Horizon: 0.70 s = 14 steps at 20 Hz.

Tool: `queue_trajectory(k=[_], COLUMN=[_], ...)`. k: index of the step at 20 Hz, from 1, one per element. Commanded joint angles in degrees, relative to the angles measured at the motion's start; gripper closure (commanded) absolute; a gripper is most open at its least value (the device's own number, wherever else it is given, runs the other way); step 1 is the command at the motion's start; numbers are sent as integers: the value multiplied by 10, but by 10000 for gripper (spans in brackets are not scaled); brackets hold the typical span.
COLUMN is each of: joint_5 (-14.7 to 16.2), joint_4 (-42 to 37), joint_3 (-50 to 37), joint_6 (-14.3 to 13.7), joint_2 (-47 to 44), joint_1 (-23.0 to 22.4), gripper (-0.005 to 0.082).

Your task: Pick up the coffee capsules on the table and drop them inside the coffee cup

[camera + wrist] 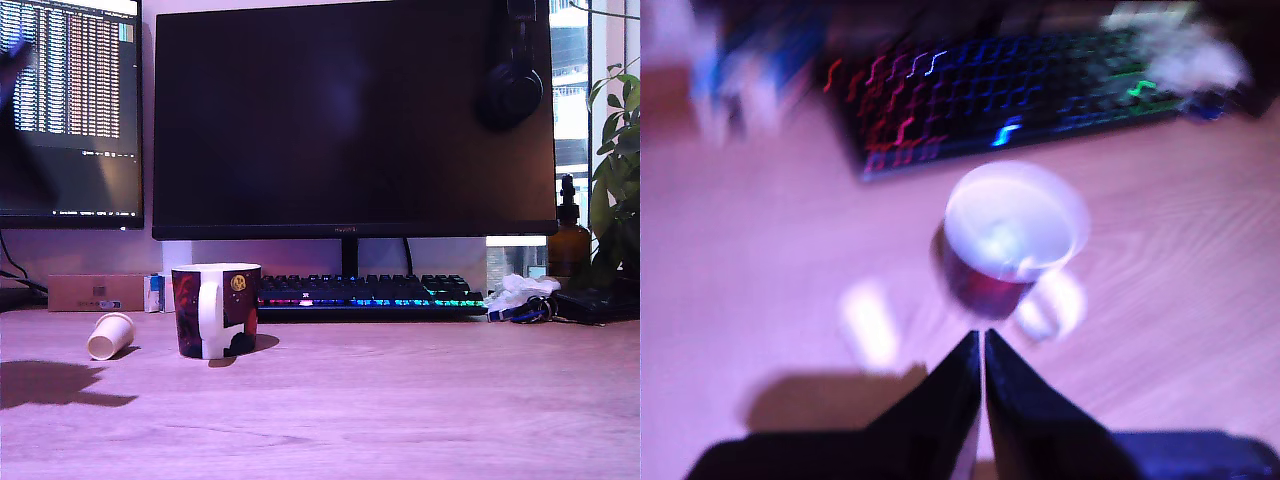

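Exterior view: 1 coffee capsule [110,335] lies on its side on the wooden table [400,400], near the coffee cup [216,309] on the exterior view's left and clearly apart from it. The cup stands upright with its white handle toward the camera and a round gold emblem on its wall. The gripper itself is seen here as a dark blur in front of the left monitor; its dark shadow falls on the table at the exterior view's left. Judged from this layout, the pick is not yet done and the drop into the cup remains. Readable writing: the left monitor [70,100] shows columns of text too small to read; the large monitor [350,115] is dark, and the mark on its lower bezel is illegible. A lit keyboard [370,292] sits behind the cup. Wrist view: the picture is motion-blurred. The gripper [983,345] hangs above the table with its 2 dark fingers pressed together, nothing between them. The cup [1010,235] shows its open mouth; a pale patch inside cannot be identified. A pale blur beside it is probably the capsule [870,322]. No labels are legible here.
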<state>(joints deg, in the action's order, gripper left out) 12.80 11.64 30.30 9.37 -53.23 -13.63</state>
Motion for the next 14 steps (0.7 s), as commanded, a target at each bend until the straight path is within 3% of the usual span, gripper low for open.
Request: queue_trajectory(k=[1,7,12,13,14], joint_5=[-32,-78,-73,-68,-68], joint_4=[-12,-17,-26,-27,-30], joint_3=[-9,-9,-9,-9,-9], joint_6=[13,62,84,84,87], joint_2=[12,11,11,10,4], joint_1=[-8,-30,-41,-43,-47], gripper=[792,792,781,722,598])
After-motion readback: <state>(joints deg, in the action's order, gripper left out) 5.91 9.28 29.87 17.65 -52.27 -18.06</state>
